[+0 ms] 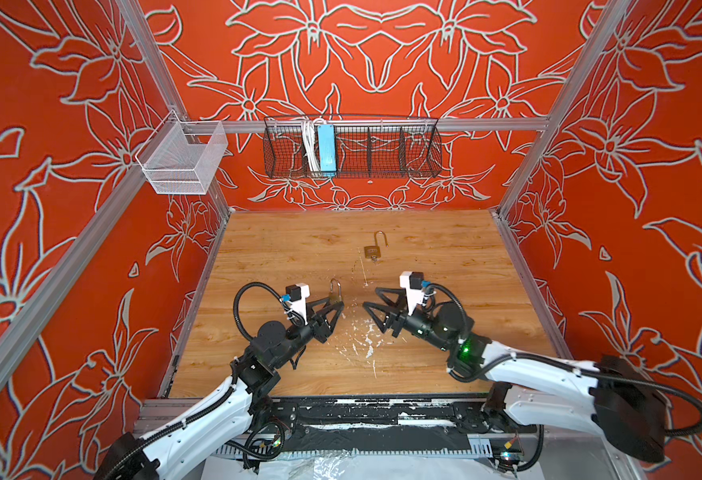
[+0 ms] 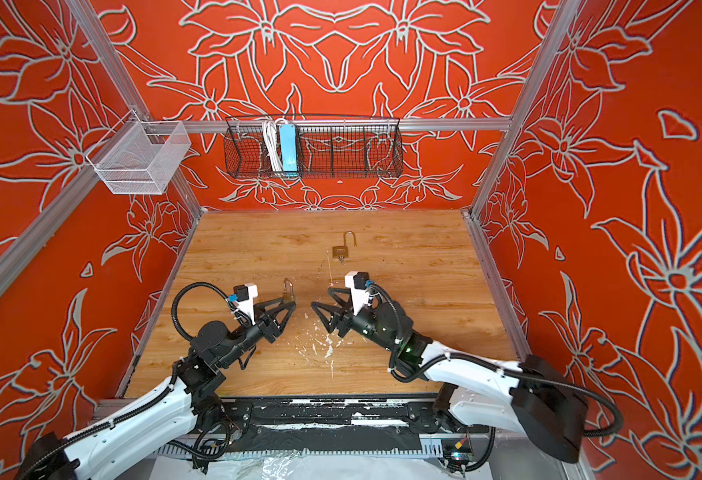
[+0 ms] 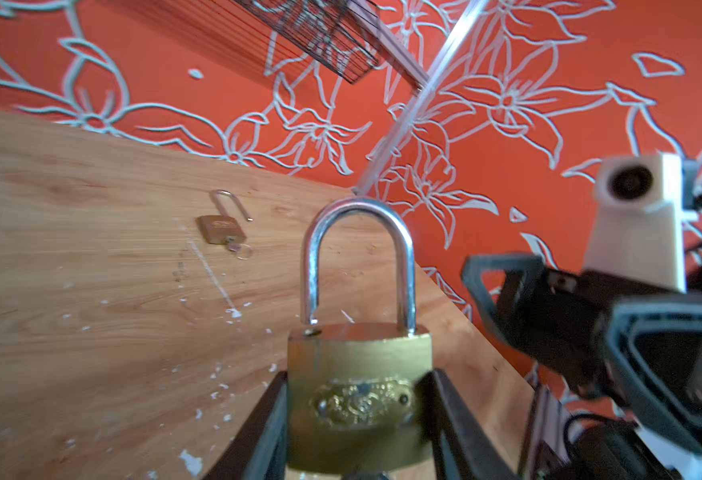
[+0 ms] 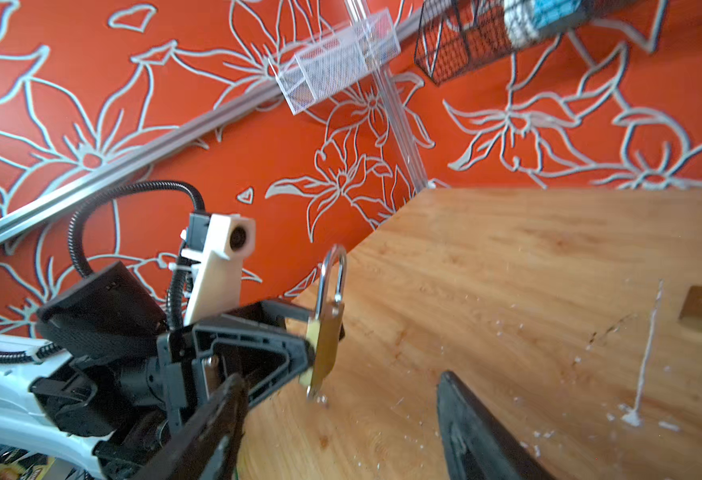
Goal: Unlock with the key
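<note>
The left hand (image 1: 339, 309) clenches the brass padlock (image 3: 357, 399) by its body, upright above the counter (image 1: 445, 291), leaving its underside, where a key (image 4: 314, 391) seems to sit, exposed to the released, empty right hand (image 1: 370, 297) nearby.

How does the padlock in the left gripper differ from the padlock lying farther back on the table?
The held padlock stands upright in the left gripper; the far padlock lies flat on the table. The held padlock's shackle arches over its body, its free end just above its hole; the far padlock's shackle is swung out sideways. Both have brass bodies and silver shackles.
</note>
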`<control>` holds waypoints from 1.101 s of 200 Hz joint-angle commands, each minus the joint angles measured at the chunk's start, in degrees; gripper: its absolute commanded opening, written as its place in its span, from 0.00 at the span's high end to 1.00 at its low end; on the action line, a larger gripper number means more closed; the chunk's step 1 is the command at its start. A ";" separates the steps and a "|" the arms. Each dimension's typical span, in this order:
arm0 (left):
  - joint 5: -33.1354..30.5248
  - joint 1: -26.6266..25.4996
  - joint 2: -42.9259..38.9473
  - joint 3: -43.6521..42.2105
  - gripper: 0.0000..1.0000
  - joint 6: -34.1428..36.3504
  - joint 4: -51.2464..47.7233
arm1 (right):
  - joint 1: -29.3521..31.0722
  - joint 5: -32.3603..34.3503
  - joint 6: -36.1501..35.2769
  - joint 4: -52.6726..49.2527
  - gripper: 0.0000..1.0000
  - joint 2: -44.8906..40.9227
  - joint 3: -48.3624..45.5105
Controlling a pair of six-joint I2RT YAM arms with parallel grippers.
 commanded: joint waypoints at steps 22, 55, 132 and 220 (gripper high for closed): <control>15.25 0.16 0.26 2.76 1.00 0.96 10.40 | -2.55 -7.98 -3.54 -5.61 0.27 -1.11 0.43; 16.83 0.16 0.89 3.57 1.00 -1.24 11.24 | -2.58 -9.34 -1.80 -1.04 0.27 0.84 -0.76; 22.46 0.07 3.79 6.02 1.00 -1.95 11.08 | -2.64 -14.37 1.58 9.31 0.27 8.17 0.86; 26.37 -0.01 6.23 6.60 1.00 -1.12 10.80 | -2.71 -14.20 0.96 8.73 0.27 5.49 0.85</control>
